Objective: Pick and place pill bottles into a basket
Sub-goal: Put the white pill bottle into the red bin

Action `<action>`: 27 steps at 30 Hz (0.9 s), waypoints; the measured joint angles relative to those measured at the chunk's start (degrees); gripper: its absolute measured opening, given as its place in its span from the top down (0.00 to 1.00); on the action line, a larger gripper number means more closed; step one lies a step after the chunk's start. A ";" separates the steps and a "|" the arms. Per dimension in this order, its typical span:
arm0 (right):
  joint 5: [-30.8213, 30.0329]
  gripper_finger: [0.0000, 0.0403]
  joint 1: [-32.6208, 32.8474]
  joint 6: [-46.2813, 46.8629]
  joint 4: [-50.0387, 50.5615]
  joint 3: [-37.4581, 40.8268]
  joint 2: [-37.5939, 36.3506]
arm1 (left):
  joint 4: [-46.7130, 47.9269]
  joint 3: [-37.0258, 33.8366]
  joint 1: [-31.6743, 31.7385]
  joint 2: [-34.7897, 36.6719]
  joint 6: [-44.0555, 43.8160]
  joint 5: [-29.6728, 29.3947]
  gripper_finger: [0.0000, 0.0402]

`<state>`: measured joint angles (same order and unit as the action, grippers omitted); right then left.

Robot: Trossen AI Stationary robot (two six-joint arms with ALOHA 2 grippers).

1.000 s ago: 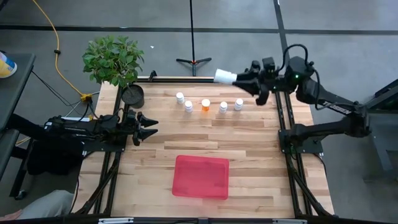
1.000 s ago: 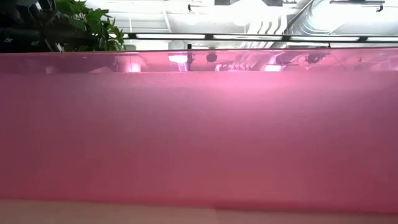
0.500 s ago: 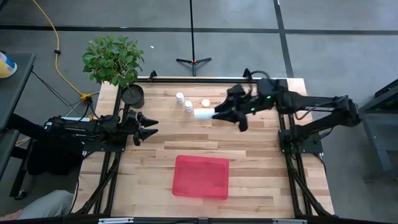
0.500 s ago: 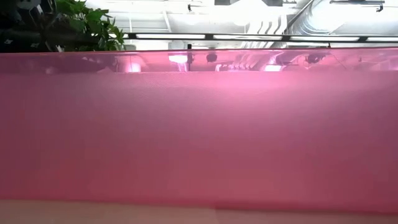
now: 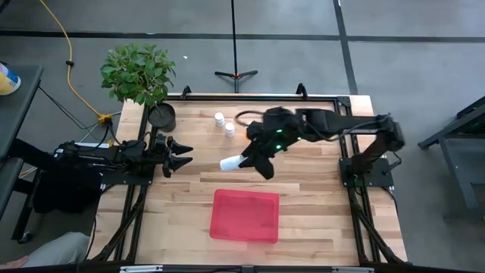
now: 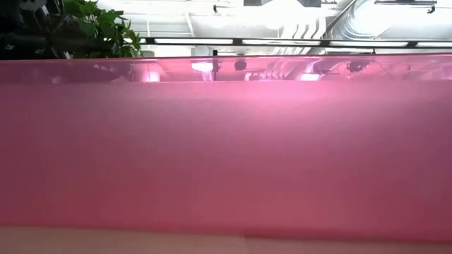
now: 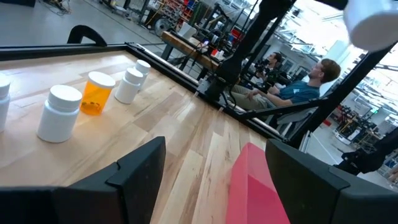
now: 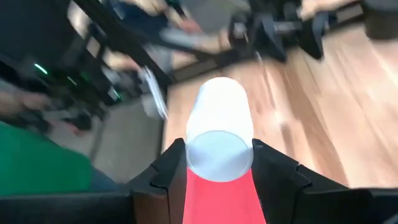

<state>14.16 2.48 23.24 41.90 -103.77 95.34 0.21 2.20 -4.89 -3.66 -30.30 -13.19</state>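
- High view, looking straight down: my right gripper sits near the table's centre, clenched on a white bottle held sideways, cap end toward 9 o'clock. A second ago this arm was up at the table's 1 o'clock corner with the same bottle; half a second ago it was over the row. It has swung steadily toward the basket, which lies at 6 o'clock from the bottle, near but not under it. I judge the carry nearly done, with the drop still to come.
- Same view: two white bottles stand at 11 o'clock from the gripper, with a bit of the orange bottle showing beside the arm. The arm hides the rest of the row. The basket looks empty, so this would be the first bottle in.
- Same view: my left gripper waits at the table's 9 o'clock edge, fingers spread and holding nothing, unmoved over the last second. A black pot stands at the 11 o'clock corner.
- Low view: the basket wall fills nearly the whole picture in pink; my left gripper shows dark at the top left and no bottle shows, the same as before.
- Left wrist view: beyond the parted fingers I see the orange bottle among white bottles on the wood, a pink corner of the basket, and seated people in the room beyond.
- Right wrist view: the white bottle is gripped between both fingers, with the basket's red showing just beneath it.
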 joint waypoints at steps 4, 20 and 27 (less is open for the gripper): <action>-1.97 0.66 0.92 -1.35 17.08 -14.48 7.92 | 0.00 0.00 0.00 0.00 -0.02 0.00 0.23; -0.07 0.66 7.13 8.55 35.67 -19.94 20.06 | 0.07 0.00 0.00 0.02 -0.13 0.04 0.23; -0.18 0.66 9.86 13.53 36.29 -13.83 20.05 | 0.17 0.00 -0.01 0.00 -0.17 0.07 0.23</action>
<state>13.98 12.34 36.77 78.19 -117.59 115.39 0.38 2.20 -4.90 -3.66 -30.47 -13.13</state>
